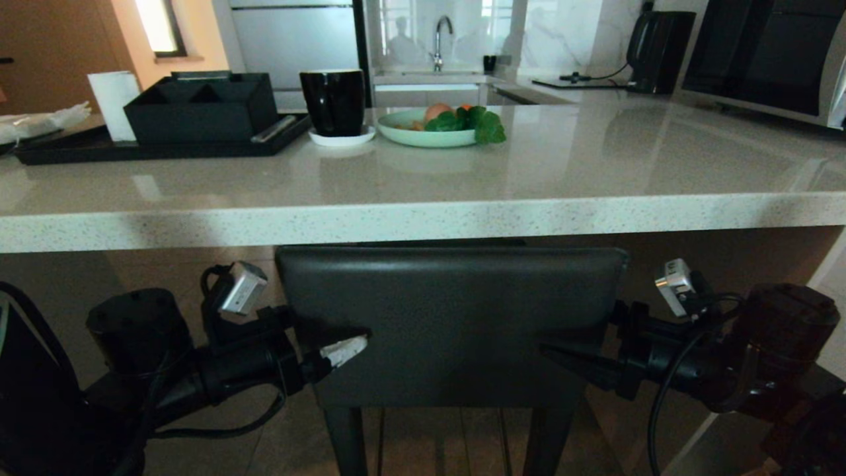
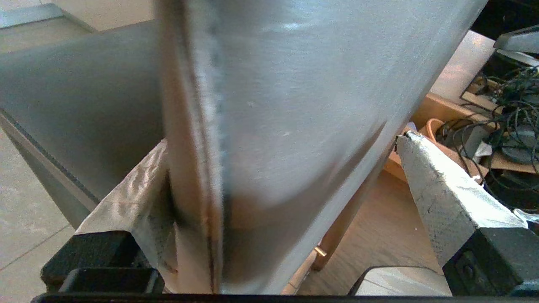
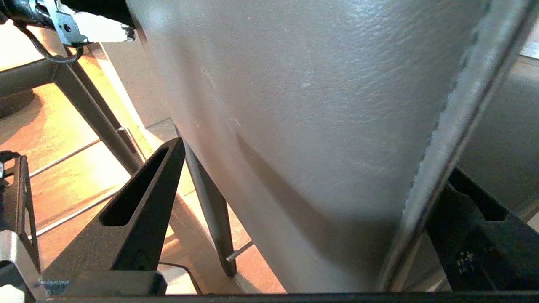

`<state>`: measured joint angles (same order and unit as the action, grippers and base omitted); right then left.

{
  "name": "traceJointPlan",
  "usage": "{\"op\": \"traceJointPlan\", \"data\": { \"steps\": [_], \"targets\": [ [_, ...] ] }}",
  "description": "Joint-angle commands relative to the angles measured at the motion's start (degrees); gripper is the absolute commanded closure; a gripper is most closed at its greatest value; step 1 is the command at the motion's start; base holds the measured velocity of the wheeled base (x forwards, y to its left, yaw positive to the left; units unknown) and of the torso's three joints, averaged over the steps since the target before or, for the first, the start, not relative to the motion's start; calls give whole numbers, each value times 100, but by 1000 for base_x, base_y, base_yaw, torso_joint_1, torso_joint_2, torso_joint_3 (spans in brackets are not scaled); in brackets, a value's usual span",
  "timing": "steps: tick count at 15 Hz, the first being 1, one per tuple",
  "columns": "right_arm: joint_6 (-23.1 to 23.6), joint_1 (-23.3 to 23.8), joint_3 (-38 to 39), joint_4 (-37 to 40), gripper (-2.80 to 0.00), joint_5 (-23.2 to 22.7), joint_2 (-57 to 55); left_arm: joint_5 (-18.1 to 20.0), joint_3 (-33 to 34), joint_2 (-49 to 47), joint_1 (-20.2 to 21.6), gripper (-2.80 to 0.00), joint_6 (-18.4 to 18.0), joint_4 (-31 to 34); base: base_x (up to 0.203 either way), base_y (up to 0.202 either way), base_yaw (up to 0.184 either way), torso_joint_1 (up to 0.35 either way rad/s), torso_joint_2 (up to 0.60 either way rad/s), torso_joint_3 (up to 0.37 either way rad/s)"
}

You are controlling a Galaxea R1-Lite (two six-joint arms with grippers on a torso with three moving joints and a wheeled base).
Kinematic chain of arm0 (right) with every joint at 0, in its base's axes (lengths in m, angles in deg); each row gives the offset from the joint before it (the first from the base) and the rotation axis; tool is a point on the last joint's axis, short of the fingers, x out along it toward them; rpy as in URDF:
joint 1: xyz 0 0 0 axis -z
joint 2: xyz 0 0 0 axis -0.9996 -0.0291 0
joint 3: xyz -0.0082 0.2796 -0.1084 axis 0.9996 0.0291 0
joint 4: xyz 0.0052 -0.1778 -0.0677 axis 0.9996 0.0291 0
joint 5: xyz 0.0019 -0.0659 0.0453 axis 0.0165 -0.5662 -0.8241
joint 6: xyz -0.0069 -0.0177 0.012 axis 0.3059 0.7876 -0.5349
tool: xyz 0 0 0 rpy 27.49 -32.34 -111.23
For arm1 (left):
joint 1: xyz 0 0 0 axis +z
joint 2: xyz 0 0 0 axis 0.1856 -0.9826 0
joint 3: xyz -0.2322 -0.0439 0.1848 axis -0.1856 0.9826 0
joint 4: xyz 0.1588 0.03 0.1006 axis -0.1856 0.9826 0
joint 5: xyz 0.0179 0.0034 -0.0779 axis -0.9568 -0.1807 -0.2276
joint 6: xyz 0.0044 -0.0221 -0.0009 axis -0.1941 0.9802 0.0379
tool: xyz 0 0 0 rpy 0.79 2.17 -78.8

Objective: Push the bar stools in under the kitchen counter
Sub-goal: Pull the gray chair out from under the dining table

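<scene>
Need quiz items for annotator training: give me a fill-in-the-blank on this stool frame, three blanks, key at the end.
1. Each gripper straddles one side edge of the bar stool backrest, the left gripper and the right gripper, and both grippers are ____.
2. The top of the backrest sits just below the front edge of the kitchen ____.
3. On the counter, the black mug stands on a small white ____.

Missing words: open; counter; saucer

bar stool (image 1: 456, 317) before kitchen counter (image 1: 423, 221); plate (image 1: 426, 135) on counter, behind stool
</scene>
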<state>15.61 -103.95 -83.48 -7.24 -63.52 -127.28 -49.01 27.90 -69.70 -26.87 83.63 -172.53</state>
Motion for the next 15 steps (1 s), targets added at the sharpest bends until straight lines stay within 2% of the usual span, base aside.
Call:
{"op": "traceJointPlan", "data": {
  "steps": [1,5,15],
  "targets": [
    [3,-55,16,-45,-280,-50,19,36,4,33,-105,-280,11,-51,0,0,0,0,0,0],
    [3,-55,25,-45,-280,-41,27,52,3,93,-245,-280,13,-51,-14,0,1,1,1,1],
    [11,-49,159,-54,-280,-41,75,87,247,390,-439,-280,29,-51,-188,0,-1,2,4,2]
  ]
}}
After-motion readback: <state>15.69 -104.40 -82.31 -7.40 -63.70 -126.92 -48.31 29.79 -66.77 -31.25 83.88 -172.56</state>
